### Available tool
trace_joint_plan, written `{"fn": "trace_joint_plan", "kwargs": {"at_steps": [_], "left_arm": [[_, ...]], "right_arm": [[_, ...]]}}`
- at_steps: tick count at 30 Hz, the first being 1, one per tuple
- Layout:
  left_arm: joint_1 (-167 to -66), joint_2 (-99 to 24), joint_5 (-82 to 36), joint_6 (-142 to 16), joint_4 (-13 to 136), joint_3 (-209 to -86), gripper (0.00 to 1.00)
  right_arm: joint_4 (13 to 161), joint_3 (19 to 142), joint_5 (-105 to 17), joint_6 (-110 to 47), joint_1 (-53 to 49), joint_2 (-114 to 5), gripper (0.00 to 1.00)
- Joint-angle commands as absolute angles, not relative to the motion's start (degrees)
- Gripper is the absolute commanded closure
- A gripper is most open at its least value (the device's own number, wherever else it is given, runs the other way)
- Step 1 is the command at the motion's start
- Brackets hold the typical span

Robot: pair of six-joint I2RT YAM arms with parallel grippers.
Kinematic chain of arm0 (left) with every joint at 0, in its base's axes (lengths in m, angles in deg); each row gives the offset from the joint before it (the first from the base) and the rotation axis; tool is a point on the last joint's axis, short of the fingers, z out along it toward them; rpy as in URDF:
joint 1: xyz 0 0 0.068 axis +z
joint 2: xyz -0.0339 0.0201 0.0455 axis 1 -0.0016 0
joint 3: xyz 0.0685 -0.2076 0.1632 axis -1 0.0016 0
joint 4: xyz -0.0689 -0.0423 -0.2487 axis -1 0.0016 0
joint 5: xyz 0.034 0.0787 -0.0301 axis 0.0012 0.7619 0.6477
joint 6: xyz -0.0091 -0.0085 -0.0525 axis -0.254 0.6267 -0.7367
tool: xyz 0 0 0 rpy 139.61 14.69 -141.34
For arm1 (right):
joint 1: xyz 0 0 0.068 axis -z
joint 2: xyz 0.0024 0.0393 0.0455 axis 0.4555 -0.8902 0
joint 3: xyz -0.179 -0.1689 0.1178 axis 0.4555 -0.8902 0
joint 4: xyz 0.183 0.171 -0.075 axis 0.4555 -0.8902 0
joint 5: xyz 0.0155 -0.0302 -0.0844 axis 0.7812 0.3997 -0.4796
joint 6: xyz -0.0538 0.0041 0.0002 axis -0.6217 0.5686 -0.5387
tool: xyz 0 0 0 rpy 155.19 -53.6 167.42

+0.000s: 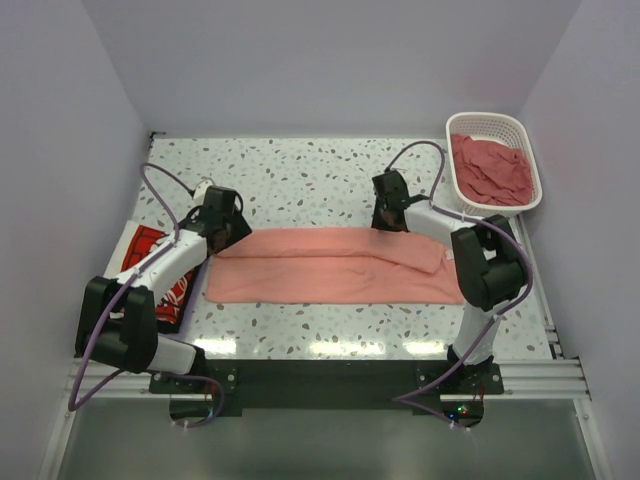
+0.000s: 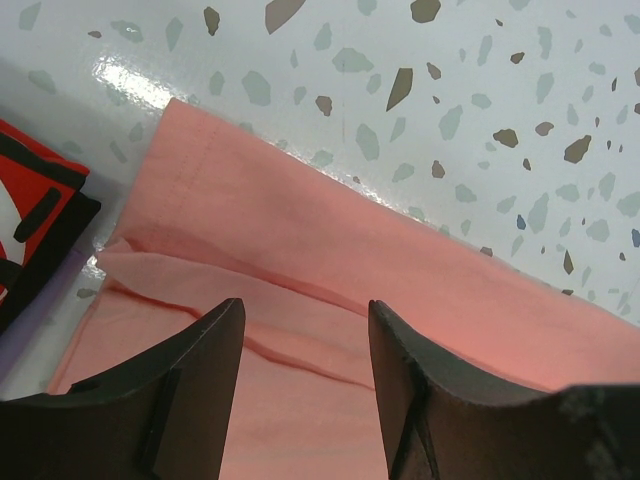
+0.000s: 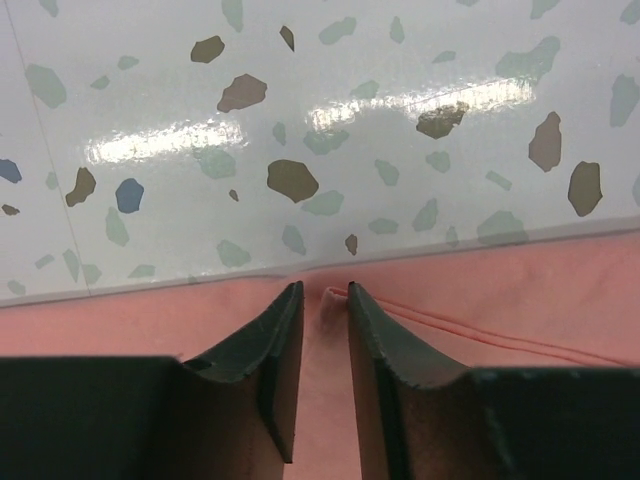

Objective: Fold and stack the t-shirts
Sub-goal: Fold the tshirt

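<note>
The salmon t-shirt (image 1: 330,265) lies in the middle of the surface (image 1: 300,170) as one long band running left to right, already doubled lengthwise, and I have both arms reaching to its far edge. My right tool (image 3: 322,290) is clenched almost shut right at that edge. A small ridge of pink cloth stands up between the tips, so I judge it is about to pinch the hem there. My left tool (image 2: 305,310) is released, its jaws spread wide and poised just above the band's left far corner, where the stitched hem and an inner layer show. It grasps nothing. I read this as setting up the next fold: two holds along the same edge would let the cloth travel as a straight line instead of sagging in the middle. The left side needs to close on all the layers at that corner, or the lower one will stay behind and wrinkle. The printed red t-shirt (image 1: 150,255) sits folded at the left edge of the surface, just beside the band's end and under my left arm, which I take as the start of the stack. More pink t-shirts (image 1: 490,170) wait crumpled in the basket (image 1: 495,120) at the far right corner.
</note>
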State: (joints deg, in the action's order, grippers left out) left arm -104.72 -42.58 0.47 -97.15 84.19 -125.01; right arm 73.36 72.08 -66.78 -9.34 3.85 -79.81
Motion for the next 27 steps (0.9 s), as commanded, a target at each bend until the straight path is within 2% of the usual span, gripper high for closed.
{"fn": "trace_joint_plan", "kwargs": {"at_steps": [1,6,11,14,18,27], "left_arm": [[-105.1,-41.4,1.5,-96.5,82.6,-124.4,0.43],[-105.1,-41.4,1.2,-96.5,82.3,-124.2,0.43],[-105.1,-41.5,1.1,-96.6,82.2,-124.0,0.43],[-105.1,-41.5,1.0,-96.6,82.1,-123.9,0.43],[-105.1,-41.9,1.1,-96.6,82.0,-123.8,0.43],[-105.1,-42.9,0.8,-96.7,81.4,-123.6,0.43]], "right_arm": [[73.8,74.7,-69.5,-9.2,3.3,-79.9,0.74],[73.0,74.6,-69.8,-9.5,3.3,-79.3,0.87],[72.6,74.3,-70.5,-10.2,3.3,-78.9,0.89],[72.2,74.7,-71.4,-10.5,3.2,-78.9,0.78],[71.7,75.5,-72.1,-11.3,3.1,-79.5,0.71],[71.9,76.6,-71.2,-11.8,2.7,-81.8,0.68]]}}
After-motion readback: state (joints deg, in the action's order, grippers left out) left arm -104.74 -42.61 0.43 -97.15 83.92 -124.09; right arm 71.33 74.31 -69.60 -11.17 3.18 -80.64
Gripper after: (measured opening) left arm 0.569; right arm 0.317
